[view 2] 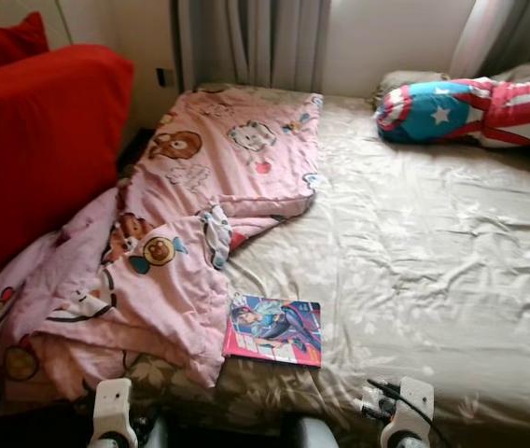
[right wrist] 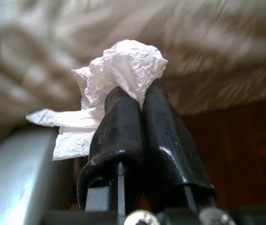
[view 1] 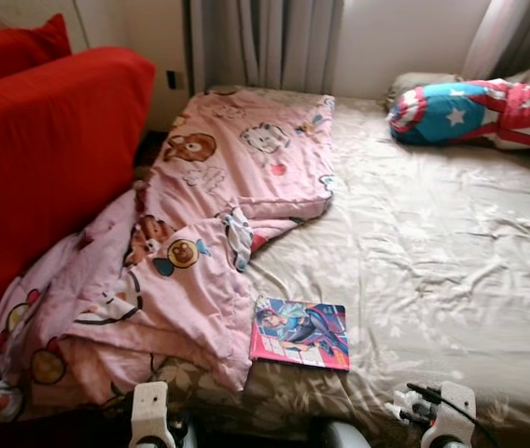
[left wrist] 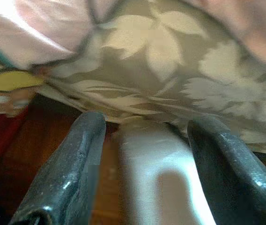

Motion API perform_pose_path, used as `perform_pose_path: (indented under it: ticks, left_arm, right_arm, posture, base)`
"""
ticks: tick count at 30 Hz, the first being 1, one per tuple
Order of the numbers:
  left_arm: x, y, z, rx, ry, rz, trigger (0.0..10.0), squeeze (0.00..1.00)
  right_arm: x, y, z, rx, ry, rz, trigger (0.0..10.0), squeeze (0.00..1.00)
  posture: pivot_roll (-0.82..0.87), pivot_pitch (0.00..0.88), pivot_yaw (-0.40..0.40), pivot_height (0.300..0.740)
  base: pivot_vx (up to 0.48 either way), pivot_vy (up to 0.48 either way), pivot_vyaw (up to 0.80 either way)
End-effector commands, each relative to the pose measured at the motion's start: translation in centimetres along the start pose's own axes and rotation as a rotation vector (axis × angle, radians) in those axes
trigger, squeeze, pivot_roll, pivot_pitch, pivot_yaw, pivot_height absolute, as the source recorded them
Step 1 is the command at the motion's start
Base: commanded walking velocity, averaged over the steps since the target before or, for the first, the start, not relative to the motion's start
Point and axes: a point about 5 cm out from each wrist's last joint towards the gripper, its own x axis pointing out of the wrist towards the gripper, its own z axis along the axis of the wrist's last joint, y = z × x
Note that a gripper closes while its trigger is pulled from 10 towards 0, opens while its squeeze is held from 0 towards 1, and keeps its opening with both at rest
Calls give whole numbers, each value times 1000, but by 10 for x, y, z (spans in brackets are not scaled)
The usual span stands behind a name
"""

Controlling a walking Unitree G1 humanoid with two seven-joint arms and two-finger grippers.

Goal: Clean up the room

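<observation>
A bed covered by a beige sheet with a pale leaf print [view 1: 433, 243] takes up most of the room ahead, with grey curtains [view 1: 265, 42] hanging behind its far end. Along the robot's left stands a bright red sofa [view 1: 41, 159] with a red cushion [view 1: 13, 47] on top. A crumpled pink quilt printed with cartoon bears [view 1: 190, 233] lies down the left side of the bed, its long axis running from the far end toward the robot, its near part bunched and spilling over the edge toward the sofa. Just beside the quilt's near corner, a thin magazine with a pink and blue illustrated cover [view 1: 300, 333] lies flat on the sheet, its long side running across the bed and tilted slightly. At the far right rests a long bolster pillow in blue, red and white with a white star [view 1: 475, 110], lying across the bed with its blue starred end pointing toward the left.

The right gripper [right wrist: 140, 101], low at the bed's near edge, has its two black fingers pressed together on a crumpled white tissue [right wrist: 119, 75], which sticks out past the fingertips. The left gripper [left wrist: 147, 126] hangs low by the bed's near edge with its fingers spread apart and nothing between them, facing the leaf-print sheet and the quilt's edge.
</observation>
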Motion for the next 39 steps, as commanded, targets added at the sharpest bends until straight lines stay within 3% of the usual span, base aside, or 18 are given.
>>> perform_pose_path:
  ticks: [1,5,11,22,27,28,30,34,36,39]
  left_arm:
    - [0,5,-2,12,12,12,10000,0]
    - [1,24,4,24,19,51,10000,0]
    - [3,34,8,18,39,82,10000,0]
    - [2,22,-6,8,112,54,10000,0]
    - [1,19,-10,-4,134,57,10000,0]
    - [2,18,-10,-8,137,58,10000,0]
    - [2,17,-10,-4,141,56,10000,0]
    - [1,17,-14,39,162,41,10000,0]
    - [-1,18,-19,20,191,27,10000,0]
    - [-3,21,-22,36,212,20,10000,0]
  right_arm:
    - [-2,0,-9,-12,40,-4,10000,0]
    - [-5,5,-25,-21,114,-10,10000,0]
    - [-3,16,-25,-8,104,10,10000,0]
    - [-11,-4,-41,-17,174,-53,10000,0]
    - [-14,-12,-45,-64,205,-51,10000,0]
    - [-14,-14,-43,-112,208,-38,10000,0]
    - [-13,-13,-42,-198,219,0,10000,0]
    - [-12,-8,-39,-250,206,53,10000,0]
    - [-12,-7,-40,-290,210,80,10000,0]
    - [-13,-12,-41,-237,218,48,10000,0]
  posture:
    - [43,0,-79,648]
    - [23,0,-22,678]
    - [-25,0,0,723]
    - [-20,0,8,740]
    - [7,0,-26,740]
    - [14,0,-32,740]
    - [16,0,-37,740]
    - [24,0,-51,740]
    - [29,0,-58,740]
    - [34,0,-51,740]
  base:
    - [0,0,0]
    - [0,0,0]
    - [0,0,0]
    - [0,0,0]
    - [0,0,0]
    - [0,0,0]
    - [0,0,0]
    - [0,0,130]
    - [0,0,775]
    - [0,0,785]
